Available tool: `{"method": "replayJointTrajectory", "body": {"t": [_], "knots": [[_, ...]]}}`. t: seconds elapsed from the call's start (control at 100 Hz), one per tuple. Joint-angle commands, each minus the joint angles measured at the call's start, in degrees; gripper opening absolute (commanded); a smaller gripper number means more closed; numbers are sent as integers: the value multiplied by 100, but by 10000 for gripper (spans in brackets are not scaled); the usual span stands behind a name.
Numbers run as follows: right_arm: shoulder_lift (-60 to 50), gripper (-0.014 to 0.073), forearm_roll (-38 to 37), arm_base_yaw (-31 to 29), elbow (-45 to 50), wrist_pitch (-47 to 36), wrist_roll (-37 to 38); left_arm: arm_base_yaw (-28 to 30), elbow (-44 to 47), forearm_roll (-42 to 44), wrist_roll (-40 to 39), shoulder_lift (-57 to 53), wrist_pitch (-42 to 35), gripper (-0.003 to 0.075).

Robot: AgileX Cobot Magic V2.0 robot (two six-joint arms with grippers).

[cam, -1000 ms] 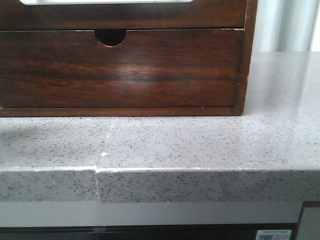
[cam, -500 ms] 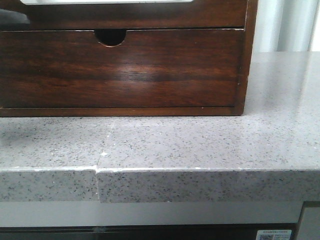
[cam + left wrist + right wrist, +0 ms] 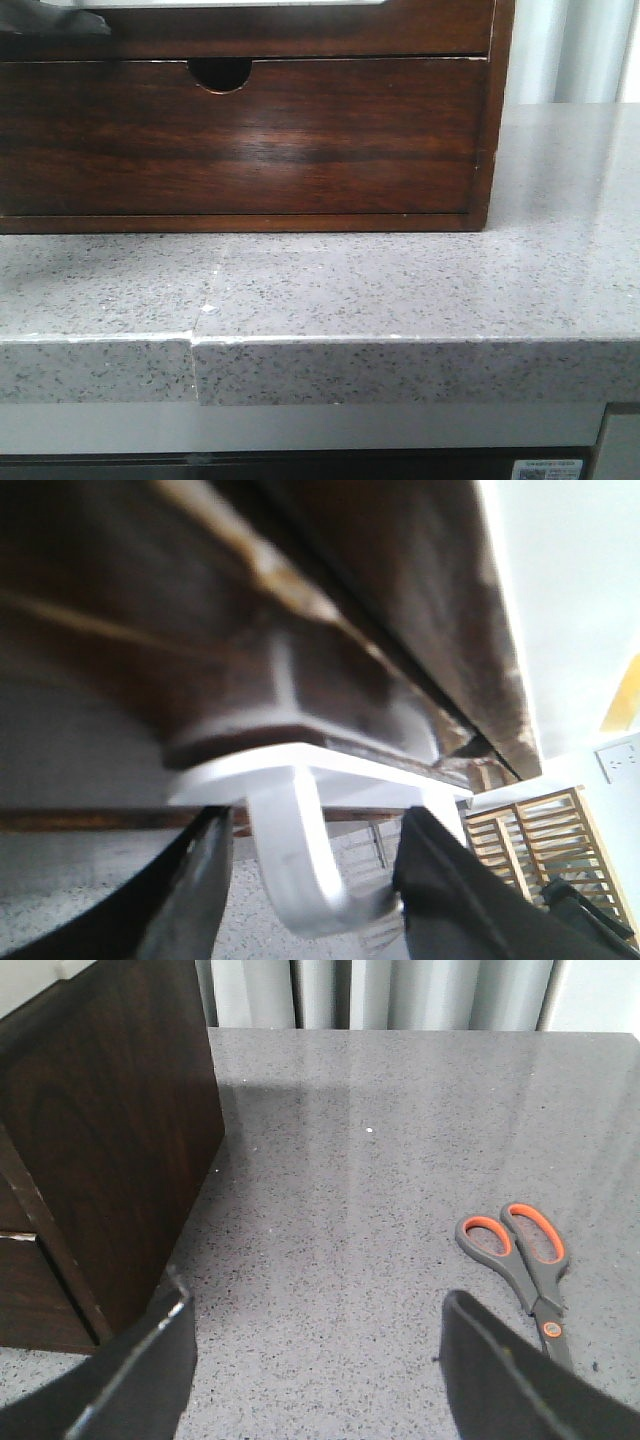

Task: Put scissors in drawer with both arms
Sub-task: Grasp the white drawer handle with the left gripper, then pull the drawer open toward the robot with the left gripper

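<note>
Speckled grey stone counter point(image 3: 400, 290), pale curtains point(image 3: 420, 990).

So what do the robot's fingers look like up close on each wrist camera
Left gripper: two black fingers, matte, tapering, with curved inner edges. Right gripper: the same black fingers, broad and flat, one with a paler worn-looking edge. No cables, markings or labels show in either view, and the arms themselves are out of frame.

Soft, even daylight fills all views. The front view is sharp, with a pale sheen on the lower drawer point(image 3: 270, 140) front and faint glare on the counter point(image 3: 400, 290). The left wrist view is soft on the nearest things, its background overexposed. The right wrist view is clear, with no glare streaks on the counter.
</note>
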Motion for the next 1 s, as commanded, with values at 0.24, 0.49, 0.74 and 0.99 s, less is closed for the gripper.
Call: {"method": "replayJointTrajectory", "body": {"t": [0.24,0.49,0.74,0.99], "knots": [[63,461,10,-2,-191,-447,0,-25,-187,-566,32,-77,140,299],[63,461,10,-2,-191,-437,0,-25,-187,-558,32,-77,283,134],[63,461,10,-2,-191,-413,0,-25,-187,-90,32,-101,838,36],[63,461,10,-2,-191,-369,0,-25,126,281,32,-562,958,-20]]}}
